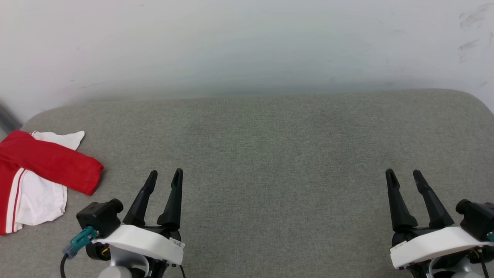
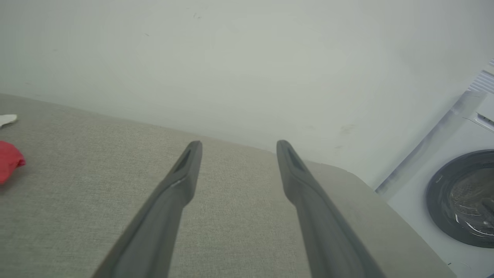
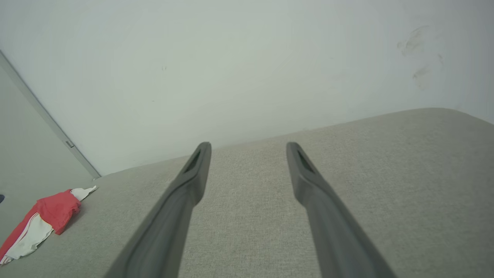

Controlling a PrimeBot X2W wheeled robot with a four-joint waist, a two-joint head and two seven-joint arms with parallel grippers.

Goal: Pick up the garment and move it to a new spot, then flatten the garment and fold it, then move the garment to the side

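Tapered left claw [image 1: 166, 172] parted, soft rumpled garment [image 1: 54, 164]

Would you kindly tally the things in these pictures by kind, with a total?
Garment: 1
Grippers: 2, the left gripper and the right gripper, both open
Washing machine: 1
Grey cushioned surface: 1
Total: 5

Domestic laundry-room setting, front-loading washing machine [image 2: 459, 197] with dark round door beside a padded grey fabric surface [image 1: 270, 146], plain white wall [image 1: 247, 46] with faint scuff marks [image 1: 469, 46] behind it, red-and-white garment [image 1: 50, 166] lying at the surface's left end
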